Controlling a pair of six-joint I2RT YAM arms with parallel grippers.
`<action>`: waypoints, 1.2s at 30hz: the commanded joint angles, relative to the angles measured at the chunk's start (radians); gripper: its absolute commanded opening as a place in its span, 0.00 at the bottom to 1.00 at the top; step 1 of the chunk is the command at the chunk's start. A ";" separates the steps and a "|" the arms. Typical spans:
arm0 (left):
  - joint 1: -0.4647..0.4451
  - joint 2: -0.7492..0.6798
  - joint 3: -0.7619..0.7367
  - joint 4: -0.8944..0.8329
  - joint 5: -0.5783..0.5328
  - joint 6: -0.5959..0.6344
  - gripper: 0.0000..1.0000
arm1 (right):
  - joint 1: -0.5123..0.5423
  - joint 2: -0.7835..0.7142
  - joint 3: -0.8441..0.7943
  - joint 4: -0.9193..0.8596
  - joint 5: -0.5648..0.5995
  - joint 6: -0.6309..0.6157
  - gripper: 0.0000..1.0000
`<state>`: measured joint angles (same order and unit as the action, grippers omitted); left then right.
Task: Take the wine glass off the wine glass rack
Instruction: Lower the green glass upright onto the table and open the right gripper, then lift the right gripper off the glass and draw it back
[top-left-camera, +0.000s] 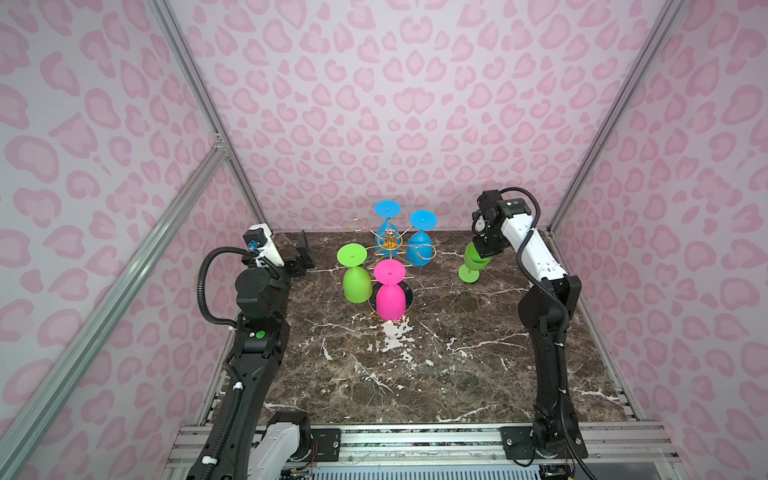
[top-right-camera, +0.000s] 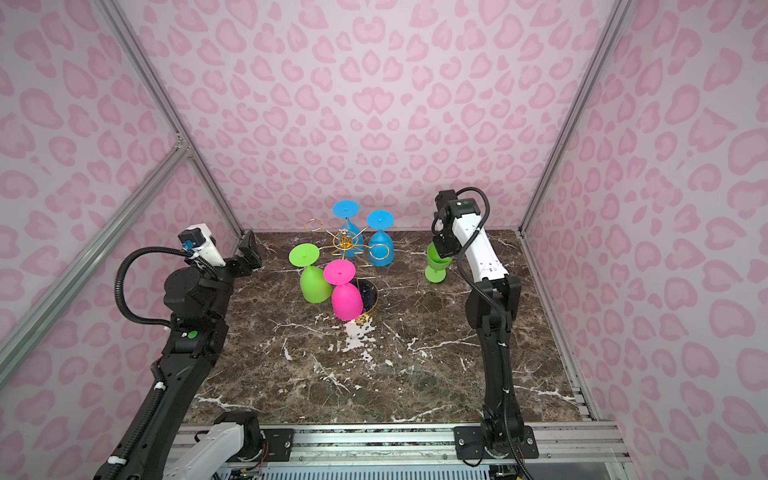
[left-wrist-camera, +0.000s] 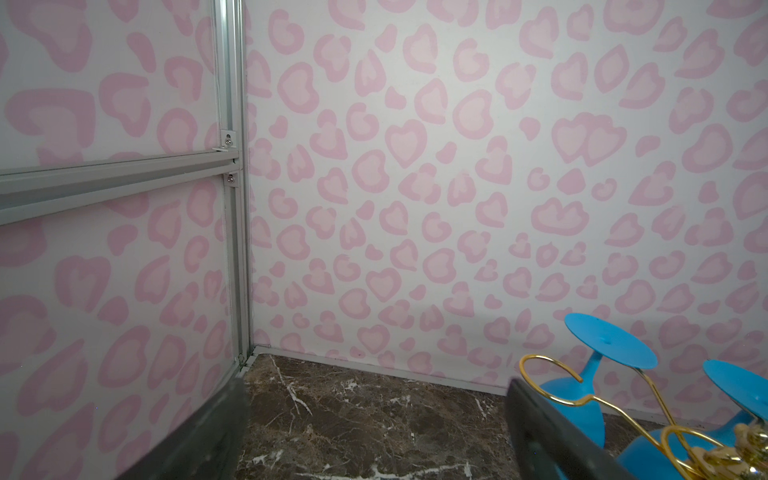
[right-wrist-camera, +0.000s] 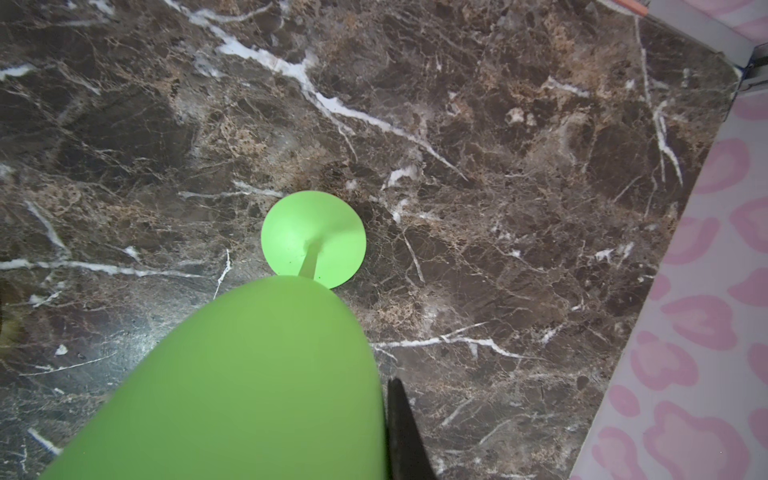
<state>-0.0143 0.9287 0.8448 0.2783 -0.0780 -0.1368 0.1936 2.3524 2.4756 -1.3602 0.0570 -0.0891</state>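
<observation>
**Position of the task's thing.** The upright glass (top-left-camera: 473, 266) is standing off the rack (top-left-camera: 390, 245), on the table (top-left-camera: 415, 374) at the right side, well apart from the rack's base (top-right-camera: 370, 291). Its foot (right-wrist-camera: 313, 239) is lying flat on the table. Its long axis is running vertical, with the bowl (right-wrist-camera: 249, 374) opening upward.

**Right fingers (top-left-camera: 481, 254).** They are sitting directly over the bowl and pointing down along the glass's axis. In the right wrist view one finger (right-wrist-camera: 401, 432) is lying against the outside of the bowl wall. Its partner is hidden, presumably inside the bowl. Whether the wall is being pinched or going free cannot be told.

**Left fingers (top-left-camera: 305, 249).** They are standing wide apart and holding nothing, hovering to the left of the rack and facing the back corner. The right arm is plainly the nearer one to the upright glass.

**Other items.** A hanging green glass (top-left-camera: 356, 282), a pink glass (top-left-camera: 390, 297) and two blue glasses (top-left-camera: 419, 251) are hanging bowl-down from the rack.

**Assessment.** The removal is looking all but complete. The governing relation is that the glass is lying directly beneath the right fingers, with its axis in line with them. Once the wall is free, the retreat is best going straight up. Any sideways drift is risking tipping a tall glass on a small foot.
</observation>
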 joint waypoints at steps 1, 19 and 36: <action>0.001 -0.005 0.002 0.012 0.004 0.005 0.97 | 0.000 0.011 0.006 -0.005 -0.003 0.006 0.16; 0.001 -0.011 0.003 0.009 0.002 0.004 0.97 | -0.007 -0.147 0.078 0.027 -0.113 0.068 0.36; 0.001 -0.040 0.002 0.007 -0.010 0.008 0.97 | 0.079 -1.084 -0.916 0.839 -0.519 0.473 0.43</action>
<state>-0.0143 0.8986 0.8448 0.2764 -0.0792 -0.1368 0.2653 1.3781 1.6890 -0.8104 -0.3695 0.2173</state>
